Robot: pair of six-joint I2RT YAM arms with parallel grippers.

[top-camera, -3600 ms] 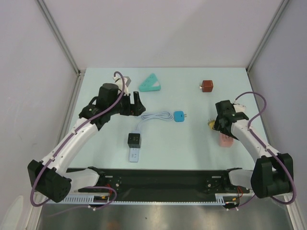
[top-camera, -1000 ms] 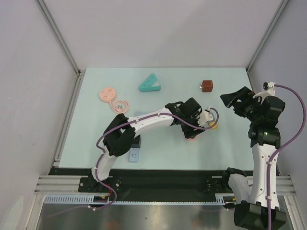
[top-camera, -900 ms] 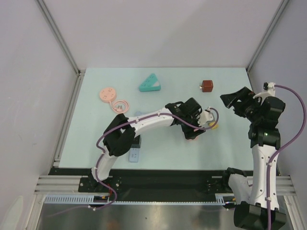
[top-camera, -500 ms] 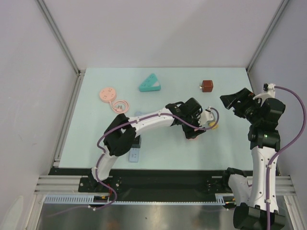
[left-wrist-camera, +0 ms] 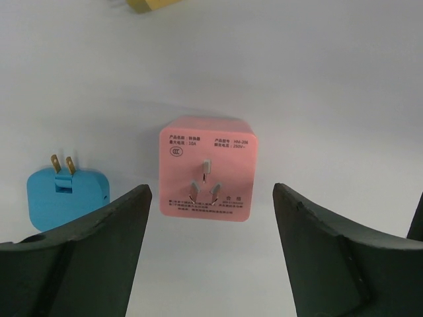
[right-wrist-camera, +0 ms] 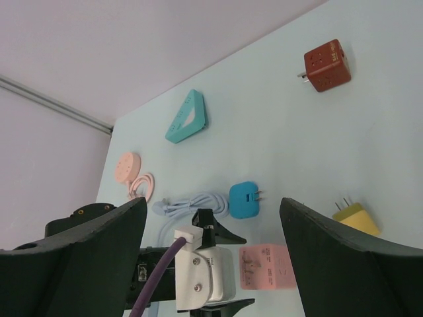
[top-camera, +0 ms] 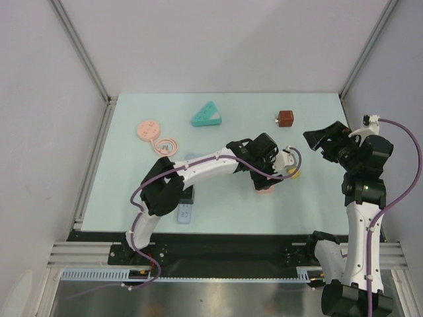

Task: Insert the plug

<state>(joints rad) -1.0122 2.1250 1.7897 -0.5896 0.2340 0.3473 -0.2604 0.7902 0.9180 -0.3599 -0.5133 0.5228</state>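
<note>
The pink adapter [left-wrist-camera: 206, 168] lies flat on the pale table [top-camera: 132, 178], a little right of the middle, its labelled face up with three grey contacts showing. The left claw [left-wrist-camera: 211, 191] hangs right over it, spread wide. One dark finger [left-wrist-camera: 99, 238] stands at the adapter's 9 o'clock and the other at its 3 o'clock. There is bare table on both sides, so it is touching nothing and holding nothing.

From that wrist camera, the blue plug [left-wrist-camera: 66, 196] sits just beside the adapter at 9 o'clock, with two brass prongs. A yellow plug [left-wrist-camera: 149, 4] peeks in near 11 o'clock.

From overhead, a red-brown cube [top-camera: 285, 118] rests well apart at 1 o'clock, and a teal triangular strip [top-camera: 207, 114] lies off at 11 o'clock. A pink round disc [top-camera: 148, 129] with its coiled cord sits far out near 10 o'clock.

The right claw [top-camera: 324, 132] is held up in the air at about 2 o'clock, fingers splayed wide and gripping nothing.
</note>
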